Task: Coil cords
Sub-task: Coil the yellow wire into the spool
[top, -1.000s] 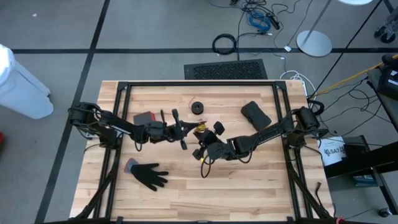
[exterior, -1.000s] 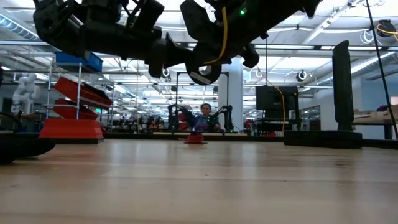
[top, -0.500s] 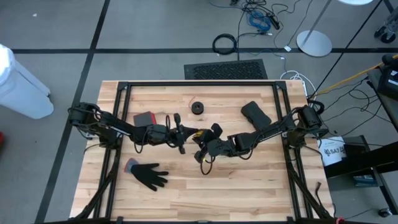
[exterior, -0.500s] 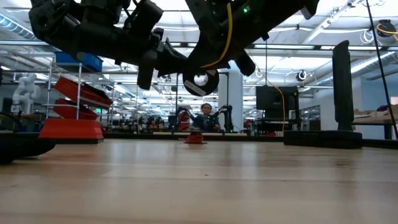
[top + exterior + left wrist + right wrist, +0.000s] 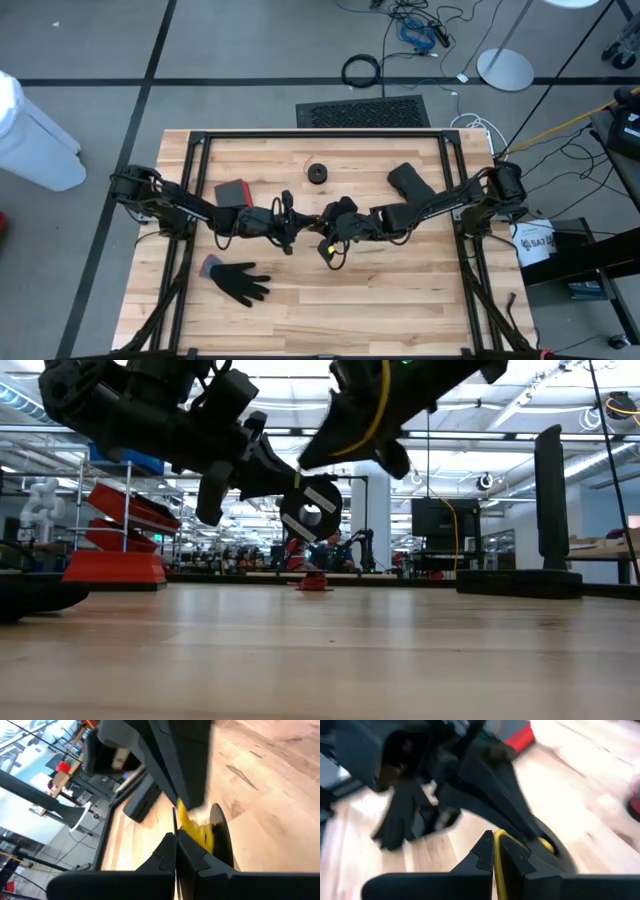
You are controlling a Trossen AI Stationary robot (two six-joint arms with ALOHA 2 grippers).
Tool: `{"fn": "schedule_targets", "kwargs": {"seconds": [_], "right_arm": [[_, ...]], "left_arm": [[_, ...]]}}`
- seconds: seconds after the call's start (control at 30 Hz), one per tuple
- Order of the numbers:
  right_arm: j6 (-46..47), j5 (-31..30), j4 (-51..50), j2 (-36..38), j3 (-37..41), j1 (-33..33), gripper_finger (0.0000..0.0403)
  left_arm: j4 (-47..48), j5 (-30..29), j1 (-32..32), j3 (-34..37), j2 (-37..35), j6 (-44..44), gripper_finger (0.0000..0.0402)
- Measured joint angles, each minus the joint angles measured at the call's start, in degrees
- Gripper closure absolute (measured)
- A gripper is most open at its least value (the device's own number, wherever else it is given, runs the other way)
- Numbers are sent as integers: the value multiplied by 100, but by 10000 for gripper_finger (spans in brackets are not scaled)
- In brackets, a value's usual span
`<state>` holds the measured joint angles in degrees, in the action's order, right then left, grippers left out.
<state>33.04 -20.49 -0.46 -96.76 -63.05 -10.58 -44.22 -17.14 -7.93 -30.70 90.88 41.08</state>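
The yellow-orange cord (image 5: 326, 243) is held above the middle of the table between my two grippers; its black spool is held at the left one. My left gripper (image 5: 296, 219) comes from the table's left and is shut on the rim of the cord's spool. My right gripper (image 5: 326, 222) comes from the right and is shut on the same cord (image 5: 498, 870). In the low view both grippers (image 5: 300, 485) are clear above the table, and the cord (image 5: 381, 400) runs up along the right one. A small black spool (image 5: 318, 173) lies on the table farther back. My left gripper pinches the rim of the yellow-orange cord's spool between its two shut fingers, right at their ends. It comes about level from the table's left. The cord is lifted clear of the table. My right gripper pinches the same cord between its two fingers; the strand (image 5: 496, 845) runs along between them. It comes from the table's right, slanting down. The cord's spool is at the left gripper's fingertips.
A black glove (image 5: 240, 283) lies near the front left. A red and grey block (image 5: 232, 192) is behind the left arm, and a black flat object (image 5: 410, 182) lies at the back right. The black frame rails (image 5: 320, 134) border the table.
My right gripper has gone slightly toward the table's near edge with the cord. My left gripper has dipped lower and tipped, and its fingertips now meet the right gripper's at the cord. The cord's spool stays in my left gripper.
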Motion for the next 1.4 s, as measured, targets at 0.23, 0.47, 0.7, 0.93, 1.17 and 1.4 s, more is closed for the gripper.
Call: {"fn": "schedule_targets", "kwargs": {"seconds": [0.23, 0.47, 0.7, 0.93, 1.17, 1.4], "right_arm": [[-213, 100, -728, 97, -13, -39, 395], [-851, 105, -1108, 97, -20, -211, 394], [-1193, 98, -1314, 91, -20, -342, 394], [-1382, 96, -1488, 89, -20, -375, 394], [-1652, 106, -1600, 82, -20, -377, 394], [-2168, 56, -1815, 76, -22, -380, 395]], "left_arm": [[-20, 214, 3, 4, 6, -188, 402], [-86, 491, 3, 9, -106, -470, 402], [-123, 763, 5, 9, -150, -639, 402], [-129, 819, 32, 7, -152, -780, 402], [-134, 952, 56, 4, -154, -931, 402], [-175, 1035, 88, -7, -160, -1021, 402]]}}
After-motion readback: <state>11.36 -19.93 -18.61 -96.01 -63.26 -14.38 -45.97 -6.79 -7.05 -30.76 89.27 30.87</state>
